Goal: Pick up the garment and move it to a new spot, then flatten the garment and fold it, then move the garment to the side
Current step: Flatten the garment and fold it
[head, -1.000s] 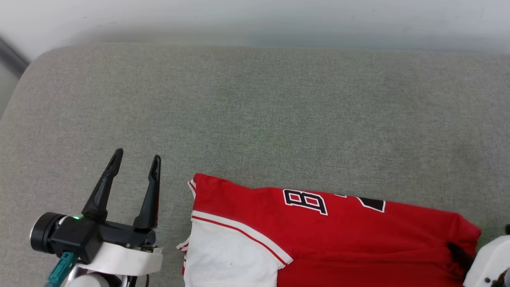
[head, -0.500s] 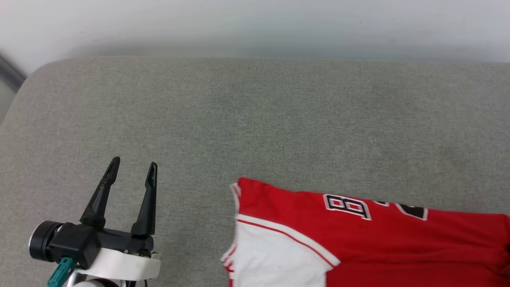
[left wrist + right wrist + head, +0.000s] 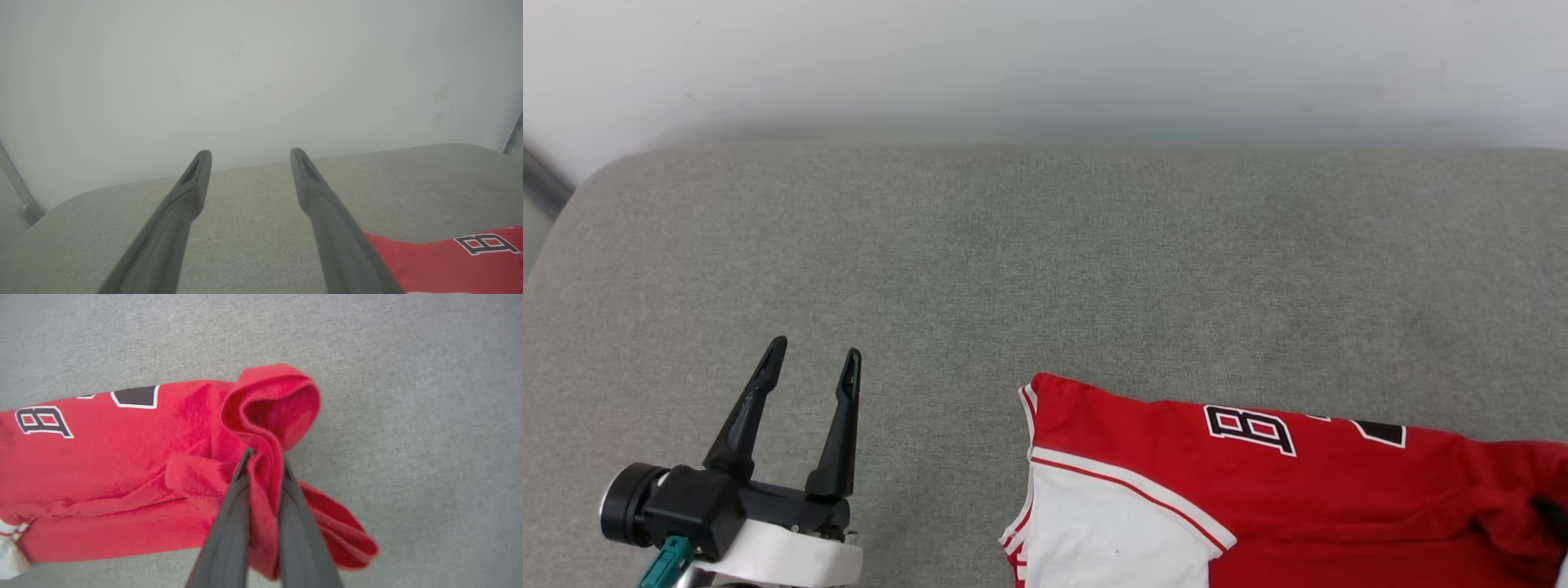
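The garment (image 3: 1258, 490), a folded red jersey with a white sleeve panel and black lettering, lies on the grey cushion (image 3: 1045, 269) at the lower right of the head view. My right gripper (image 3: 264, 457) is shut on a bunched fold at the garment's (image 3: 122, 457) red end, with fabric pinched between its fingers. A dark tip of that gripper (image 3: 1553, 516) shows at the head view's right edge. My left gripper (image 3: 815, 359) stands open at the lower left, apart from the garment, nothing between its fingers (image 3: 192, 192). The garment's corner (image 3: 449, 261) shows beside it.
The cushion runs back to a pale wall (image 3: 1045, 65) and curves off at its far left corner (image 3: 572, 196). A grey post (image 3: 16, 183) stands by that corner. Bare cushion stretches behind and left of the garment.
The head view has shifted, so the garment sits further right and the cushion's back edge lower. My right gripper has closed on the garment's end. The left gripper stays open.
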Tool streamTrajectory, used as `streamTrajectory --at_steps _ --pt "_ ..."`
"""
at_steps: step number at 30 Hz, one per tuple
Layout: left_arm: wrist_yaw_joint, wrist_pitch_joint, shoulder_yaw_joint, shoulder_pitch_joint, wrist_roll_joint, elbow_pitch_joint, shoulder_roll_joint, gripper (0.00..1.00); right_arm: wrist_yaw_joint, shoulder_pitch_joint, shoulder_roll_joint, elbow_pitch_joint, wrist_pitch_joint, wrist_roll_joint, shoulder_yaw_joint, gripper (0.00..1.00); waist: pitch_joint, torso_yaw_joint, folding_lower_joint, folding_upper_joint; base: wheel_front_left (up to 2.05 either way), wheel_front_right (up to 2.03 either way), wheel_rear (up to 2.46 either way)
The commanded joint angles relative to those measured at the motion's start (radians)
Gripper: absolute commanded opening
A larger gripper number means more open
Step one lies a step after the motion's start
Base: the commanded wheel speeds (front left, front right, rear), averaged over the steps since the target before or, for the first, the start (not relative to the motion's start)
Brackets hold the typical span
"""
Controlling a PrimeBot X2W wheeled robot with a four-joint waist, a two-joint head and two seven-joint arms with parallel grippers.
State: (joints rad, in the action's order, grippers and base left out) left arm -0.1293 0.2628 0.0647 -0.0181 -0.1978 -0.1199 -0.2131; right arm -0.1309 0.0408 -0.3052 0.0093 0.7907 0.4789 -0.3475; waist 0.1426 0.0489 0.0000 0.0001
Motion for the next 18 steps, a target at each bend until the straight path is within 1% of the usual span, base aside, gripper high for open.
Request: streamTrajectory --at_steps 1,6,10,14,18 --pt "-0.001 0.002 0.004 -0.015 0.002 0.004 0.002 1.00 0.000 0.016 0.011 -0.027 0.012 0.000 0.022 0.00 -0.010 0.000 0.0000 -0.0001 0.00 0.00 0.00" --pt "-0.001 0.002 0.008 -0.014 -0.002 0.003 0.011 1.00 0.000 0.048 0.049 -0.131 0.055 0.005 0.102 0.00 -0.023 0.009 0.0000 -0.0001 0.00 0.00 0.00" --pt "-0.001 0.002 0.008 -0.017 -0.004 0.003 0.014 1.00 0.000 0.056 0.095 -0.203 0.105 0.024 0.178 0.00 -0.028 0.019 0.0000 -0.0001 0.00 0.00 0.00" --pt "-0.001 0.002 0.009 -0.014 -0.005 0.004 0.013 1.00 0.000 0.043 0.146 -0.245 0.151 0.044 0.259 0.00 -0.030 0.035 0.0000 -0.0001 0.00 0.00 0.00" --pt "-0.001 0.002 0.006 -0.014 -0.006 0.005 0.012 1.00 0.000 0.013 0.205 -0.253 0.191 0.084 0.318 0.00 -0.033 0.050 0.0000 -0.0001 0.00 0.00 0.00"
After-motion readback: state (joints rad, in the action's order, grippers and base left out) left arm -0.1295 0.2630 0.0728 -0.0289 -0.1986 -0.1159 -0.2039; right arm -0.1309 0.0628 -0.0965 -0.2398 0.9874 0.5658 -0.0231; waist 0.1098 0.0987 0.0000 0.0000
